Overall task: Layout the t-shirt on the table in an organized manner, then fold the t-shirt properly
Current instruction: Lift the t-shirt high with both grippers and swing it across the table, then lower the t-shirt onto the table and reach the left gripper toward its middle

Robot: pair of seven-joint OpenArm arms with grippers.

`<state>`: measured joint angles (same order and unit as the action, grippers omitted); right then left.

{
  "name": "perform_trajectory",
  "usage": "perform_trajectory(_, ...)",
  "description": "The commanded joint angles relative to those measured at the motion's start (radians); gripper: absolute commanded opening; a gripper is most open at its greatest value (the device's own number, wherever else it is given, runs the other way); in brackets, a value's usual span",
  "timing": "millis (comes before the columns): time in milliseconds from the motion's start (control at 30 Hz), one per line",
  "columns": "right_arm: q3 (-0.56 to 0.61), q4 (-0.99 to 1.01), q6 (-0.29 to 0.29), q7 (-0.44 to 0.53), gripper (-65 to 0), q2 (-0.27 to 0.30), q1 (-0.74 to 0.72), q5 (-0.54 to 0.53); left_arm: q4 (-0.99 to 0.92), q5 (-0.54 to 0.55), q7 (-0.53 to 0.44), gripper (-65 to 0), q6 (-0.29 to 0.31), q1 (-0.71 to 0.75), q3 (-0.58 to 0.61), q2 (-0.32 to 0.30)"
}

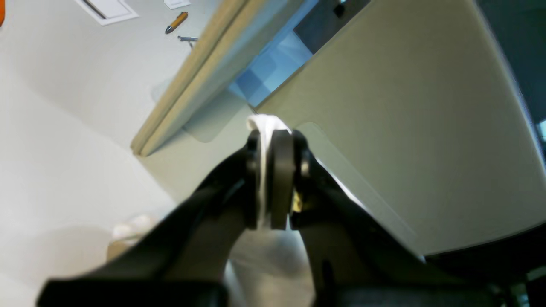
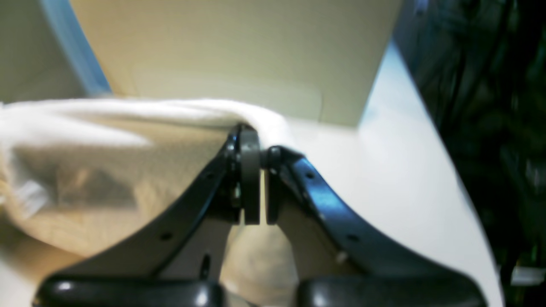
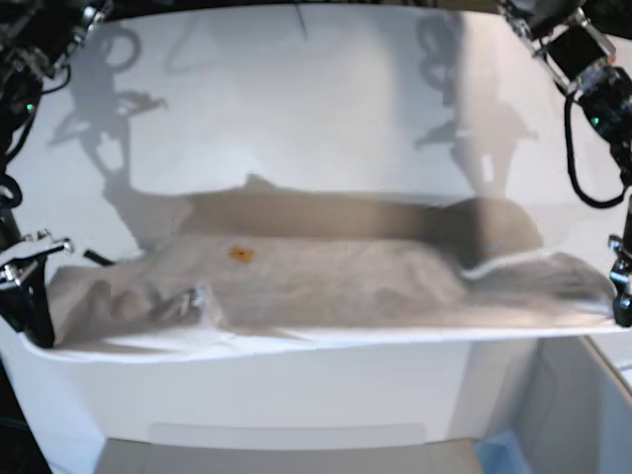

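Base view shows the table, white. The t-shirt is held stretched in the air above it, reaching from one side to the other; a small orange mark shows on the cloth. Left gripper has its jaws clamped on a fold of white fabric at the shirt's edge. Right gripper has its jaws pressed nearly together, apparently pinching the shirt's other edge, though blur obscures the contact. A pen lies beyond, on the table.
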<state>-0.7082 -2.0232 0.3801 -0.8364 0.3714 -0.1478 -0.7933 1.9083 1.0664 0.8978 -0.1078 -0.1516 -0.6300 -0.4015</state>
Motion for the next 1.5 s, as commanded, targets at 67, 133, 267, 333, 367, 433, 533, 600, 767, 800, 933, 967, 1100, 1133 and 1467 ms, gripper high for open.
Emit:
perform_trajectory(67, 0.025, -0.02, -0.005, 0.045, -65.0, 0.004, -0.083, -0.022, 0.081, 0.079, -0.033, -63.2, 0.052, 0.043, -0.093, -0.023)
perform_trajectory(133, 0.032, -0.02, -0.005, 0.045, -65.0, 0.001, -0.112, -0.058, 0.098, 0.116, -0.033, -63.2, 0.055, 0.079, -0.135, -0.023)
perform_trajectory(267, 0.029, -0.035, -0.005, 0.045, -65.0, -0.022, -0.137, -0.13, 0.118, 0.176, -0.033, -63.2, 0.056, 0.134, -0.215, -0.021)
perform_trajectory(333, 0.026, -0.04, -0.003, 0.047, -65.0, -0.033, -0.135, -0.17, 0.121, 0.223, -0.033, -63.2, 0.056, 0.163, -0.255, -0.023)
perform_trajectory(367, 0.019, -0.04, -0.003, 0.047, -65.0, -0.038, -0.132, -0.194, 0.122, 0.249, -0.033, -63.2, 0.056, 0.174, -0.278, -0.024)
perform_trajectory(433, -0.041, -0.041, -0.003, 0.056, -65.0, -0.048, -0.112, -0.262, 0.122, 0.301, -0.033, -63.2, 0.058, 0.189, -0.336, -0.026)
perform_trajectory(533, -0.12, -0.041, -0.003, 0.075, -65.0, -0.055, -0.105, -0.392, 0.122, 0.346, -0.024, -63.2, 0.061, 0.197, -0.431, -0.035)
perform_trajectory(600, -0.15, -0.041, -0.003, 0.082, -65.0, -0.048, -0.105, -0.449, 0.122, 0.364, -0.024, -63.2, 0.096, 0.197, -0.457, -0.066)
perform_trajectory(767, -0.172, -0.041, -0.002, 0.087, -65.0, -0.039, -0.111, -0.522, 0.122, 0.377, -0.026, -63.2, 0.17, 0.189, -0.502, -0.084)
perform_trajectory(800, -0.17, -0.041, 0.0, 0.085, -65.0, -0.039, -0.125, -0.532, 0.122, 0.378, -0.026, -63.2, 0.171, 0.186, -0.522, -0.084)
perform_trajectory(933, -0.17, -0.041, 0.05, 0.081, -65.0, -0.042, -0.2, -0.55, 0.125, 0.383, -0.024, -63.2, 0.171, 0.117, -0.589, -0.084)
perform_trajectory(967, -0.17, -0.041, 0.056, 0.081, -65.0, -0.042, -0.215, -0.562, 0.125, 0.4, -0.024, -63.2, 0.171, 0.114, -0.611, -0.084)
perform_trajectory(1100, -0.17, -0.041, 0.061, 0.079, -65.0, -0.041, -0.224, -0.654, 0.125, 0.417, -0.024, -63.2, 0.171, 0.117, -0.713, -0.084)
perform_trajectory(1133, -0.17, -0.041, 0.061, 0.079, -65.0, -0.041, -0.224, -0.67, 0.125, 0.417, -0.022, -63.2, 0.171, 0.117, -0.738, -0.083)
perform_trajectory(1467, -0.17, -0.04, 0.099, -0.08, -65.0, -0.074, -0.2, -0.69, 0.122, 0.417, 0.2, -63.1, 0.171, 0.132, -0.75, -0.075)
